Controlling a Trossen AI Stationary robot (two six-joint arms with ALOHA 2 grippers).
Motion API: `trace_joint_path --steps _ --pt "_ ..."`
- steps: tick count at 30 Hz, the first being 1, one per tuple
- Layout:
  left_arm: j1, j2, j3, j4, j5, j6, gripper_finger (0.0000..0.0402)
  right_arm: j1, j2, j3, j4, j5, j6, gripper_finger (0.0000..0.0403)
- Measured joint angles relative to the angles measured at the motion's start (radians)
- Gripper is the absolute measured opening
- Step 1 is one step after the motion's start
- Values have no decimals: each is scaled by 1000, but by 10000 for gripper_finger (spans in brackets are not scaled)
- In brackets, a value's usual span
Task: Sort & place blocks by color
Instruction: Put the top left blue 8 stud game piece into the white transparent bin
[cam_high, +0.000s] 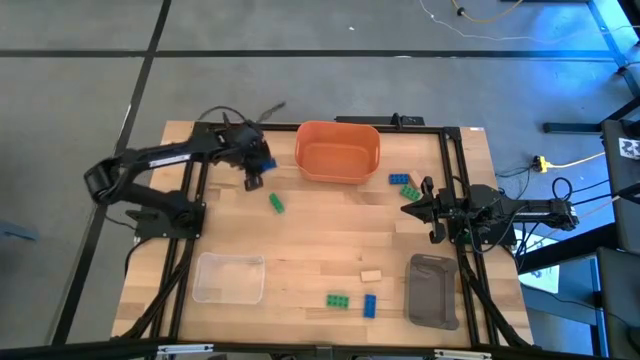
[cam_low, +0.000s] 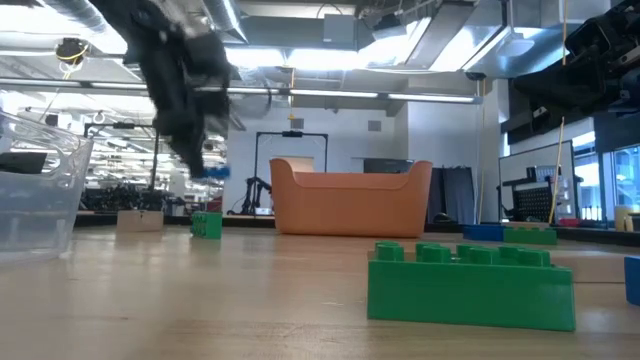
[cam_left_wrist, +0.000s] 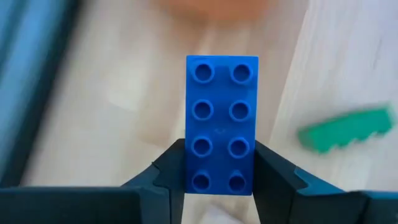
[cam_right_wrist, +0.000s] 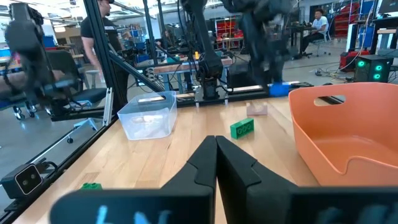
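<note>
My left gripper (cam_high: 256, 172) hangs above the table just left of the orange bin (cam_high: 338, 150) and is shut on a blue studded block (cam_left_wrist: 221, 124), also seen as the blue block (cam_low: 212, 171) in the low view. A green block (cam_high: 276, 203) lies on its side on the table below it, seen as the green block (cam_left_wrist: 345, 129) in the left wrist view. More blocks lie flat: blue (cam_high: 398, 179) and green (cam_high: 409, 190) right of the bin, tan (cam_high: 371, 275), green (cam_high: 337, 299) and blue (cam_high: 369, 305) near the front. My right gripper (cam_right_wrist: 216, 162) is shut and holds nothing, at the table's right side. My left gripper pinches the blue block between its two fingers (cam_left_wrist: 165, 174), one on each long side, at the end nearest the wrist (cam_left_wrist: 219, 177). The studded face is turned toward the wrist camera. The block is lifted clear of the table, sticking out past the fingertips.
A clear tray (cam_high: 229, 277) sits at the front left and a grey tray (cam_high: 433, 290) at the front right. The orange bin stands at the far middle. People and other equipment show in the room beyond the table in the right wrist view.
</note>
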Motion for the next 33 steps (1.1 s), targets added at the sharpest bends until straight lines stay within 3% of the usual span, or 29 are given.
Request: trace_joint_path --steps 9,18,25,33 --pt "-119 -288 56 13 -1 -130 126 0 0 0 0 0 0 10" --pt "-419 -498 -69 168 -73 -307 126 0 0 0 0 0 0 10" --pt "-574 -540 -182 315 -146 -351 126 0 0 0 0 0 0 10" --pt "-603 -539 -187 322 -180 -340 126 0 0 0 0 0 0 10"
